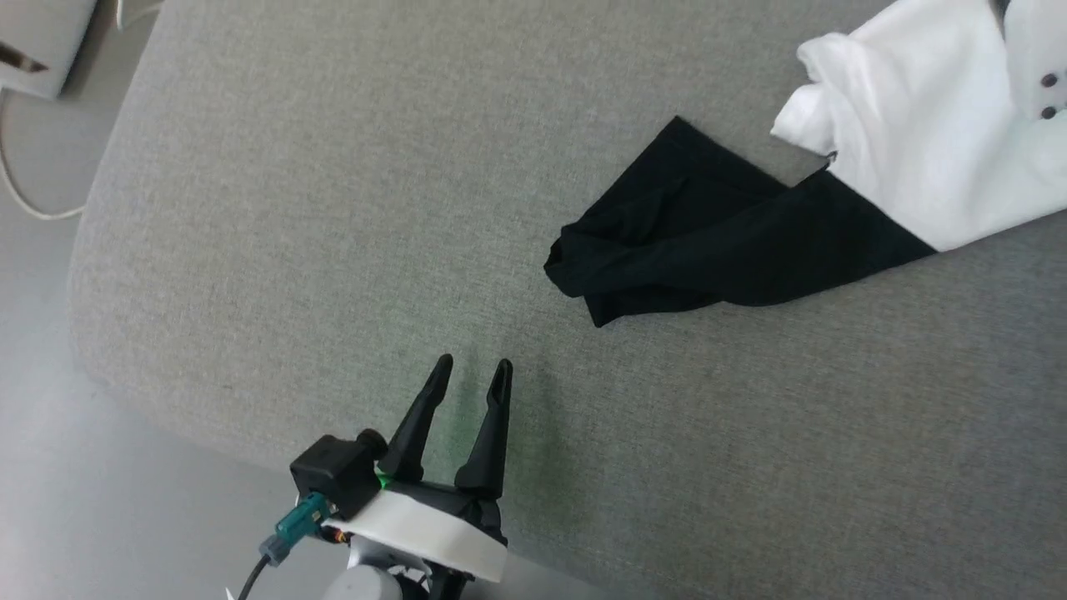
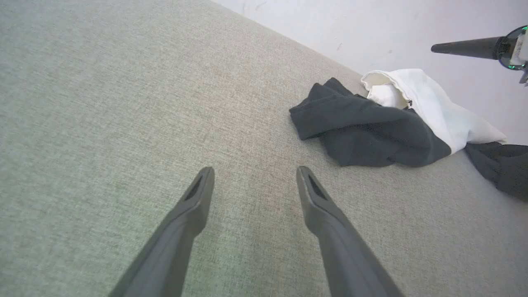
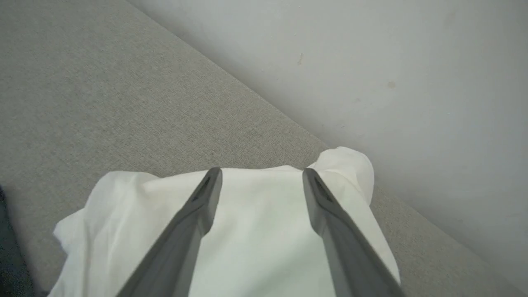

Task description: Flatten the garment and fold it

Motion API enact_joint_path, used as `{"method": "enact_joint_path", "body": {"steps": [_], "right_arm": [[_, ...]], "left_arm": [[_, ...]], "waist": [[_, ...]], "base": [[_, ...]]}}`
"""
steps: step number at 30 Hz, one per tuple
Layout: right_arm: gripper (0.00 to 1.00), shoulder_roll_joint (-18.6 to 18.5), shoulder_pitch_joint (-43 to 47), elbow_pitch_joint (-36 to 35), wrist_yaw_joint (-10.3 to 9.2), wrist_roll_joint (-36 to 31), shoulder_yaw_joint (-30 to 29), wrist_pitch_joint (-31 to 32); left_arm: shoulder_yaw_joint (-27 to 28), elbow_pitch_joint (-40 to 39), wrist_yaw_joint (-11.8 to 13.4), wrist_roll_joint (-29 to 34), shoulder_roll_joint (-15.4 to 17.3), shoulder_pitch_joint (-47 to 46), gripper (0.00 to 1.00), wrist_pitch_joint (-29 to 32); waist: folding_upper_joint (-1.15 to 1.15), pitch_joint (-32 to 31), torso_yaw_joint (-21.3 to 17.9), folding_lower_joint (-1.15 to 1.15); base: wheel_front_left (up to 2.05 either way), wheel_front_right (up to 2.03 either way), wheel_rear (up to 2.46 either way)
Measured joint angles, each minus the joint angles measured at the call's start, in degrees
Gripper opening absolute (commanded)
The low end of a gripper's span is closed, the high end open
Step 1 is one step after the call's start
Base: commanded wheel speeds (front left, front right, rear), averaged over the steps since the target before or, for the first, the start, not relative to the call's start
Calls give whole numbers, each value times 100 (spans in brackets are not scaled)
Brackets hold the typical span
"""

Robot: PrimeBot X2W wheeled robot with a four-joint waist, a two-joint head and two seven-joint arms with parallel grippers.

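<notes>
1. Head view: the left gripper (image 1: 473, 362) sits low in the middle, near the front edge of the grey fabric surface (image 1: 333, 208). Its jaws are apart, with nothing between them.
2. Same view: the garment (image 1: 917, 142) lies at the upper right, well apart from that gripper. One black sleeve (image 1: 708, 242) stretches leftward and is crumpled at its end. The white body is bunched and runs off the frame.
3. Left wrist view: this confirms the left gripper (image 2: 255, 169) is released over bare fabric, with the garment (image 2: 433, 107) ahead and to the right. It adds a second black part (image 2: 503, 169) at the right edge. It also adds one dark finger (image 2: 466, 47) of the right gripper, apart from the cloth.
4. Right wrist view: the right gripper (image 3: 262, 170) is spread wide over the garment's white body (image 3: 255, 239), with nothing pinched. I cannot tell whether the tips touch the cloth.
5. The wrist views add a pale wall (image 3: 371, 62) along the far edge of the surface, with the garment near it. The head view adds the floor (image 1: 83, 500) and a cable (image 1: 17, 192).
</notes>
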Motion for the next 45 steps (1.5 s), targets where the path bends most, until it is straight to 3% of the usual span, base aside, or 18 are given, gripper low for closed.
{"method": "enact_joint_path", "body": {"steps": [8,16,22,30,33,38,41,45], "right_arm": [[100,-331,896,-1251,0,1152,-16,1310],[100,-548,1972,-1911,-1,1322,107,2124],[100,-708,2067,-1989,0,1245,695,2028],[100,-864,1619,-1410,0,1081,1348,1667],[0,-913,1457,-1254,-1,1103,1521,1644],[0,-777,1382,-1036,-1,1486,1463,1410],[0,-515,1402,-972,-2,1952,1163,1326],[0,-23,1455,-1430,-1,2731,858,1623]], "left_arm": [[143,19,52,84,1,243,100,0],[116,16,49,104,0,241,100,0],[35,19,47,58,0,223,100,0],[-55,36,46,-47,0,159,100,0],[-49,44,46,-56,0,160,100,0],[23,76,49,-53,0,164,100,0],[57,105,49,-29,0,169,100,0],[115,146,49,37,0,220,100,0]], "waist": [[0,-481,-276,-1],[0,-628,-409,-1],[0,-499,-282,0],[0,-342,7,0],[0,-318,93,0],[0,-339,67,1],[0,-427,-4,2],[0,-643,-129,1]], "base": [[0,0,0],[0,0,0],[0,0,0],[0,0,0],[0,0,0],[0,0,0],[0,0,0],[0,0,0]]}}
